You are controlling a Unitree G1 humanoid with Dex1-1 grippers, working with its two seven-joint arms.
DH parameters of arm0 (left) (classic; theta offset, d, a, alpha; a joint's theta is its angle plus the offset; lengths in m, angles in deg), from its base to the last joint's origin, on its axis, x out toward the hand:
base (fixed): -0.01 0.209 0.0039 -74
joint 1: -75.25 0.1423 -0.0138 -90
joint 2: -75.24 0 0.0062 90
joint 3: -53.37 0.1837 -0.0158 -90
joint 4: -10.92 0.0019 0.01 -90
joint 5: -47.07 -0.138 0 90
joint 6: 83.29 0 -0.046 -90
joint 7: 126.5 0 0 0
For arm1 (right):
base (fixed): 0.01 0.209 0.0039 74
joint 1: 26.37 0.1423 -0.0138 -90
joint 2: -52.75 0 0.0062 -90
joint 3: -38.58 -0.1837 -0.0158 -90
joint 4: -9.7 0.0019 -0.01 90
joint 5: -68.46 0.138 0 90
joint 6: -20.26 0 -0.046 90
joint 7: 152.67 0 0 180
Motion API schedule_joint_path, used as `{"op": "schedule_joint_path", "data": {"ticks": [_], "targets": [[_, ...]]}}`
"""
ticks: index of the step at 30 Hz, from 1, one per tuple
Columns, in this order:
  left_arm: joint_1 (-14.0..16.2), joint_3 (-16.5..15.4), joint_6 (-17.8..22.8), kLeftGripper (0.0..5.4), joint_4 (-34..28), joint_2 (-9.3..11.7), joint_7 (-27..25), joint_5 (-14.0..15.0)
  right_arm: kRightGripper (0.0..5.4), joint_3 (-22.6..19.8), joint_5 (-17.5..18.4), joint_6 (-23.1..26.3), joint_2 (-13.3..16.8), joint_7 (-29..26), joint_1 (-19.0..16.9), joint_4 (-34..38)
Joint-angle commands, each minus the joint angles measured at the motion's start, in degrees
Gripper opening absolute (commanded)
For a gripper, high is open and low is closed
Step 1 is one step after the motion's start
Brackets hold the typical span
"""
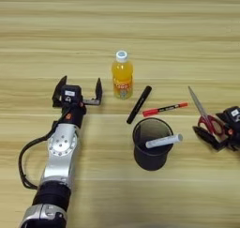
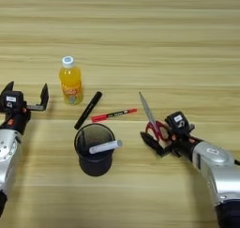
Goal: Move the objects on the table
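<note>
While your right gripper [image 2: 157,138] sits at the scissors [image 2: 152,119], fingers straddling the red handles, they haven't closed yet. Judging by that, grasping the scissors is the step in hand; next, close firmly and lift. Your left gripper [image 1: 78,92] is wide open and empty, at nine o'clock from the bottle [image 1: 122,75]. At six o'clock from the bottle, the cup [image 1: 151,145] holds a grey marker [image 1: 164,141].

The left arm reaches up from seven o'clock, its gripper [image 1: 80,90] spread wide, fingers pointing to twelve. The right arm comes in from five o'clock, its gripper [image 2: 161,137] low, fingers pointing toward ten.
</note>
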Motion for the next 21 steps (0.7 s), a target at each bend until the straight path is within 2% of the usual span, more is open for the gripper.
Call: {"op": "schedule_joint_path", "data": {"ticks": [1,11,21], "targets": [[-0.97,-0.27,0.64,5.39,0.52,0.04,-0.10,0.83,5.40,0.76,-1.06,0.15,-0.18,0.55,0.15,-1.16],[-1.15,-0.22,0.65,5.39,0.63,-0.02,-0.08,0.80,5.40,2.46,-3.34,-1.57,0.14,0.19,-0.24,-2.12],[-1.16,-0.23,0.53,5.39,0.75,-0.01,-0.11,0.80,5.40,3.68,-4.04,-1.37,0.35,0.16,-1.05,-2.26]]}}
